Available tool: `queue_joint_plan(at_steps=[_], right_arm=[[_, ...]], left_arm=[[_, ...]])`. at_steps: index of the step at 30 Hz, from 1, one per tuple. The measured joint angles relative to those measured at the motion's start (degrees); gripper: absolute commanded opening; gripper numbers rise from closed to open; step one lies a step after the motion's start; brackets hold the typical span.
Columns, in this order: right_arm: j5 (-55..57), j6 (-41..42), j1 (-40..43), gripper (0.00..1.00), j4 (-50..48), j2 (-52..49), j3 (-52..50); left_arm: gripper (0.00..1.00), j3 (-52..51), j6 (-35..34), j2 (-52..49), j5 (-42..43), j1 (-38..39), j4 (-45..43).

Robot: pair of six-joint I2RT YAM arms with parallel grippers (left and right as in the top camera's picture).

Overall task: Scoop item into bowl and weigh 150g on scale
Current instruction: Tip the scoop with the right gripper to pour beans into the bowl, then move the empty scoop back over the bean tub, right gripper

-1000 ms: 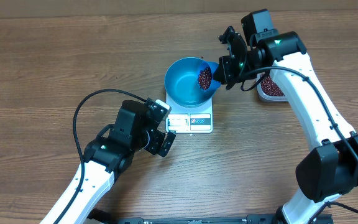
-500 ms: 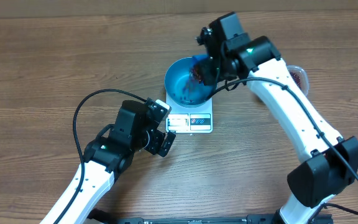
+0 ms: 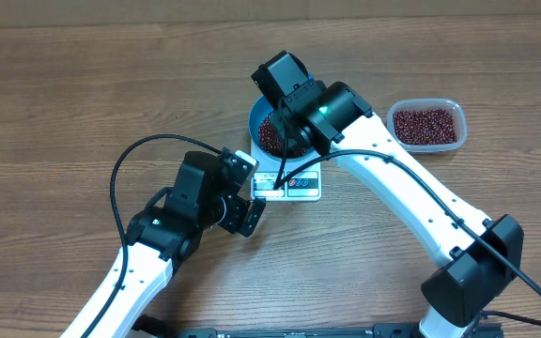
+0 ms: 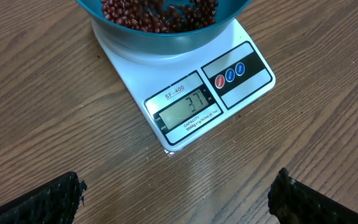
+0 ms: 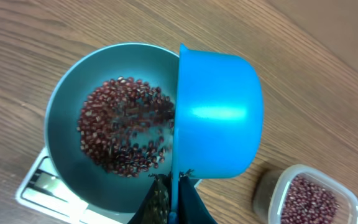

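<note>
The blue bowl stands on the white scale, and dark red beans lie in its bottom. My right gripper is shut on the thin handle of a blue scoop. The scoop is tipped on its side over the bowl's right rim. From overhead, the right arm hides most of the bowl, with beans showing under it. My left gripper hangs open over bare wood just in front of the scale. Nothing is between its fingers. The scale's display is lit with digits.
A clear plastic tub of the same beans sits right of the scale, also in the right wrist view's lower right corner. The left arm's black cable loops over the table to the left.
My right arm moved a little left over the bowl and tipped the scoop. The beans it carried now lie in the bowl. My left arm has not moved.
</note>
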State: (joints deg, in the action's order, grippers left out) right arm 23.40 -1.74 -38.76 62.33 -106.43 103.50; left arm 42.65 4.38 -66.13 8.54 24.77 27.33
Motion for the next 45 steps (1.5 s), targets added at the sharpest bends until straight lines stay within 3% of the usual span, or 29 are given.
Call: queue_joint_plan(at_steps=[24, 36, 45], right_arm=[[-0.35, -0.02, 1.09, 0.04, -0.37, 0.55, 0.0], [-17.42, 0.04, 19.02, 0.04, -0.02, 10.73, 0.35], [-29.11, 0.04, 32.79, 0.04, 2.75, 10.91, 0.44]], left_arm=[[1.0, 0.02, 0.0, 0.0, 0.0, 0.0, 0.0], [1.0, 0.02, 0.0, 0.0, 0.0, 0.0, 0.0], [1.0, 0.0, 0.0, 0.0, 0.0, 0.0, 0.0]])
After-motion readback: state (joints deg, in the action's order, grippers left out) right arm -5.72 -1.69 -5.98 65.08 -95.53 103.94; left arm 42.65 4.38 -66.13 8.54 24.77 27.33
